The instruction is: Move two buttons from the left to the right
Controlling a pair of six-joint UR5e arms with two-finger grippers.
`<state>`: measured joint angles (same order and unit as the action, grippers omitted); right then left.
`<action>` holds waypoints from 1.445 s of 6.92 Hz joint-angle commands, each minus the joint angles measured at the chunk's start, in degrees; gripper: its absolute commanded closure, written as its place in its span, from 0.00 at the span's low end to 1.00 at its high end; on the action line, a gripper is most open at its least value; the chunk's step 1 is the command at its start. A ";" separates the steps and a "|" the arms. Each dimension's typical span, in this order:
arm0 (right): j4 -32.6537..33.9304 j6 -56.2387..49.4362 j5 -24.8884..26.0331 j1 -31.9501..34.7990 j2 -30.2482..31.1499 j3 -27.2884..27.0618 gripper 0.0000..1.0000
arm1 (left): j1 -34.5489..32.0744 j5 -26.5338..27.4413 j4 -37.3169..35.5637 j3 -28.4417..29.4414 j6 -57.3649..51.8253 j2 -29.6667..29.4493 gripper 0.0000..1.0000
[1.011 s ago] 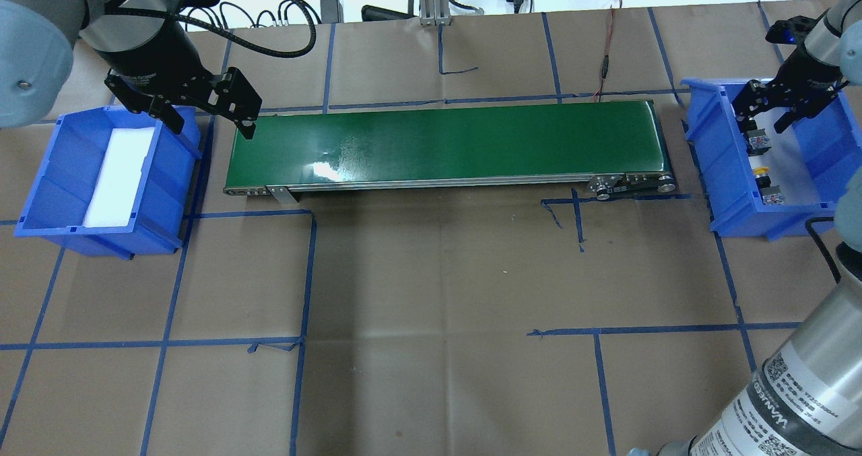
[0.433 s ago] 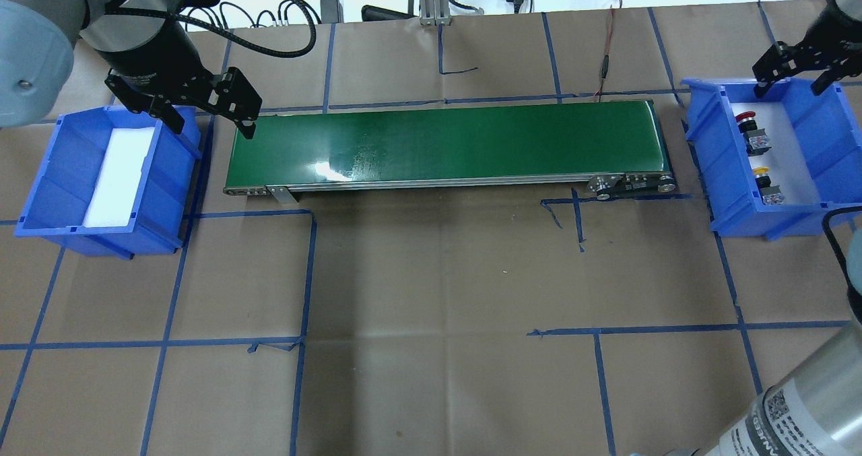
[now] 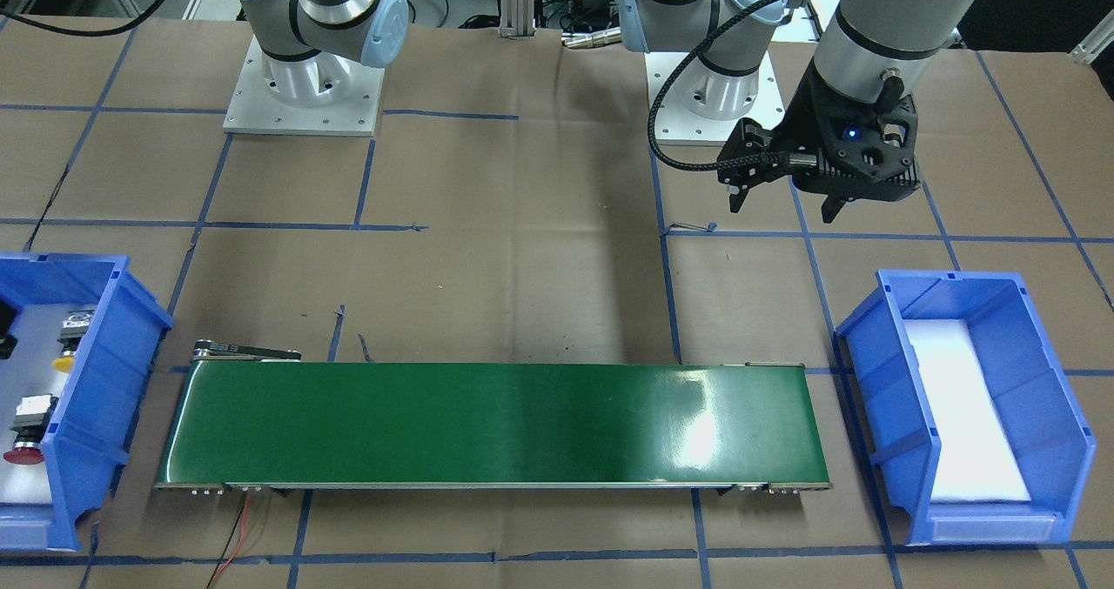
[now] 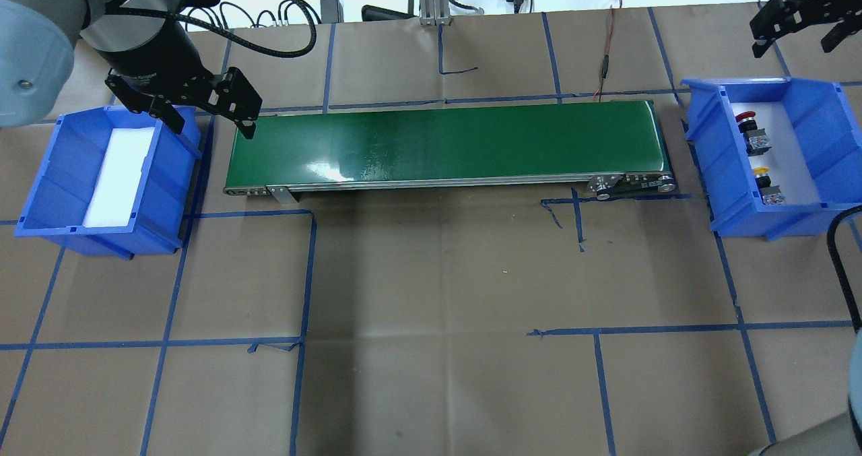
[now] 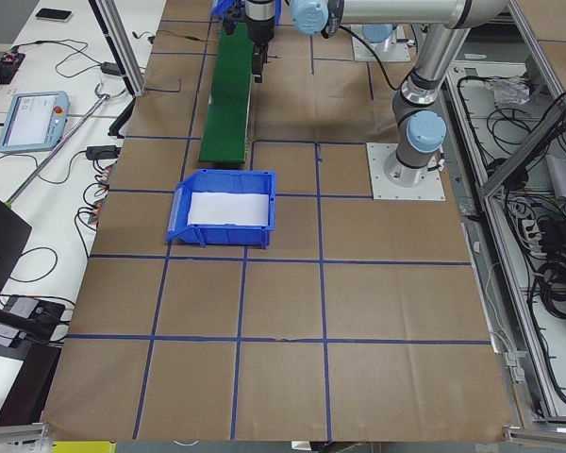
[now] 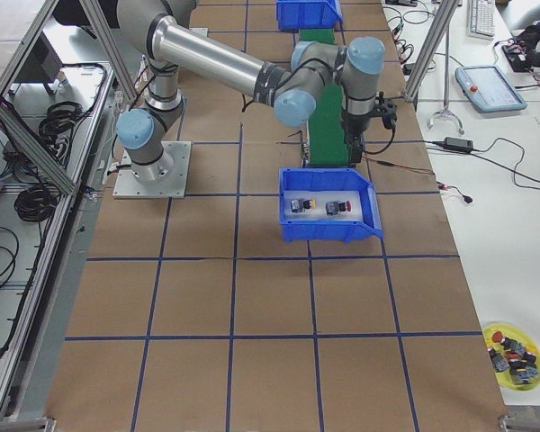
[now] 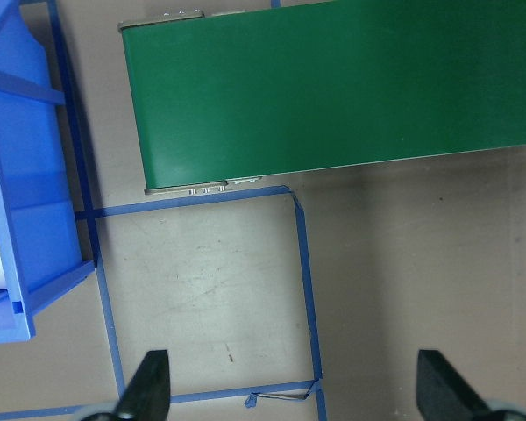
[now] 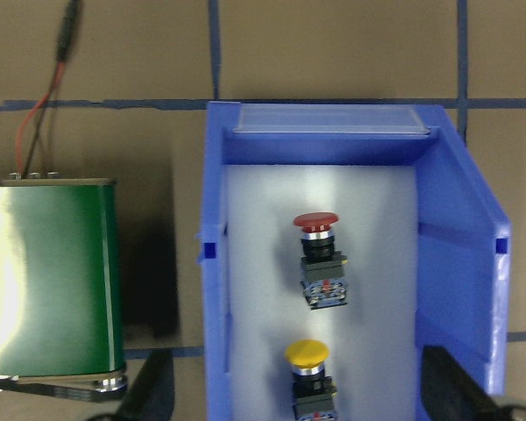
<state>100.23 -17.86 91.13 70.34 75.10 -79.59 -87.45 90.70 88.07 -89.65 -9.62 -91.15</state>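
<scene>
Right wrist-mounted view is showing me both buttons lying on their sides on the pale floor of the right bin [image 8: 215,263]. The red button [image 8: 320,259] is showing a flat red cap and a black-grey body. The yellow button [image 8: 309,364] is lying just below it in the view, apart from it, with a domed cap and its body cut off by the edge. The right pincer [image 4: 792,45] is hanging wide above that bin, holding nothing. The left pincer [image 4: 213,130] is hovering wide too, over bare paper near the left bin [image 4: 40,193] and the belt [image 4: 444,143]. The surface [image 4: 438,294] is wearing brown paper gridded with blue tape. Cables and a pendant [image 5: 33,121] are lying on a white bench beside it.
</scene>
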 commanded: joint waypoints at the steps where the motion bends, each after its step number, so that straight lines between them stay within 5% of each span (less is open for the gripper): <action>1: -7.06 15.31 -0.59 10.81 8.10 -2.48 0.00 | 0.00 0.00 0.00 0.00 0.04 0.00 0.00; 4: -6.98 20.85 0.28 25.27 9.79 -4.34 0.00 | 0.00 0.00 0.00 0.00 0.04 -0.08 0.00; 8: -5.67 19.88 -0.34 23.36 20.33 -15.84 0.00 | 0.09 0.00 0.00 0.00 -0.05 0.00 0.00; 10: -6.54 19.71 -0.51 21.77 20.52 -15.77 0.00 | 0.00 0.09 0.09 0.00 -0.05 0.00 0.00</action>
<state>94.14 1.93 90.68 92.81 95.04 -94.99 -87.41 90.76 88.09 -89.65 -9.63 -91.15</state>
